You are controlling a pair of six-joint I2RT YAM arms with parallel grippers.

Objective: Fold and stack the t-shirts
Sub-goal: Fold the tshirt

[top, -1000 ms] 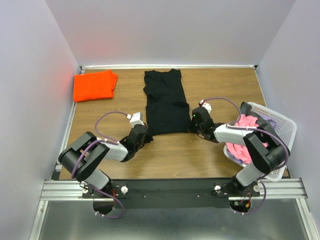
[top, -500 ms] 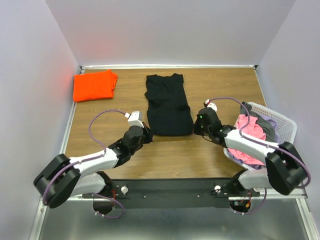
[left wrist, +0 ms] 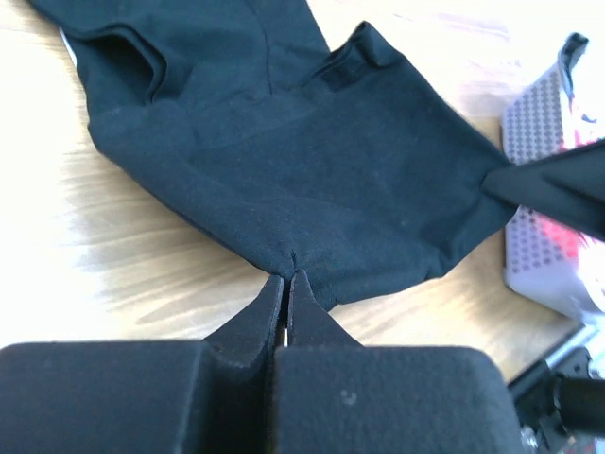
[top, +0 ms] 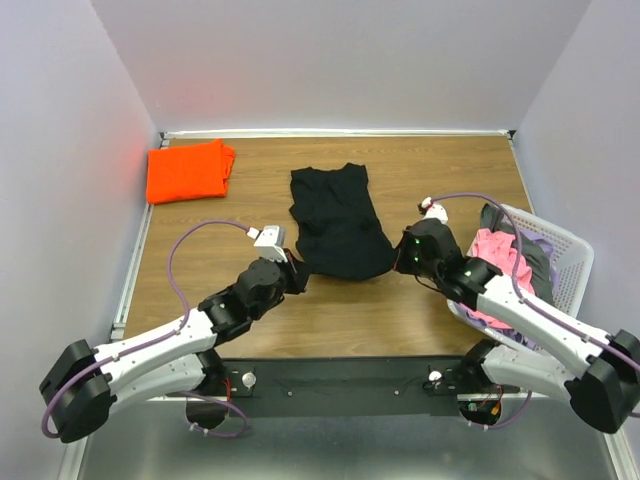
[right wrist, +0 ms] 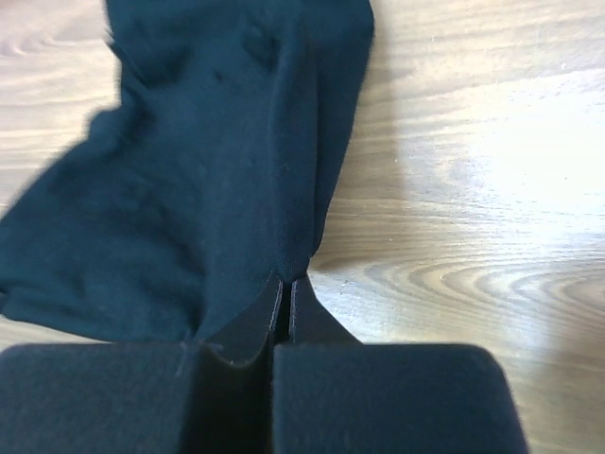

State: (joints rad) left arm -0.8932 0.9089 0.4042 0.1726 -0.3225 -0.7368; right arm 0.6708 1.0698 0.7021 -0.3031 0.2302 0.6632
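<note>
A black t-shirt (top: 335,220) lies mid-table, its near hem lifted off the wood. My left gripper (top: 296,274) is shut on the hem's near left corner (left wrist: 288,270). My right gripper (top: 396,258) is shut on the near right corner (right wrist: 288,274). The shirt's far part with the collar still rests on the table. A folded orange t-shirt (top: 188,170) lies at the far left corner. In the left wrist view the black shirt (left wrist: 312,161) spreads ahead, with the right gripper (left wrist: 553,184) at its far corner.
A white laundry basket (top: 560,250) with pink and dark garments stands at the right edge, also visible in the left wrist view (left wrist: 553,236). Walls close the table on the far, left and right sides.
Both grippers have risen with the hem corners, lifting the shirt's near half. The shirt looks shorter and bunched.
</note>
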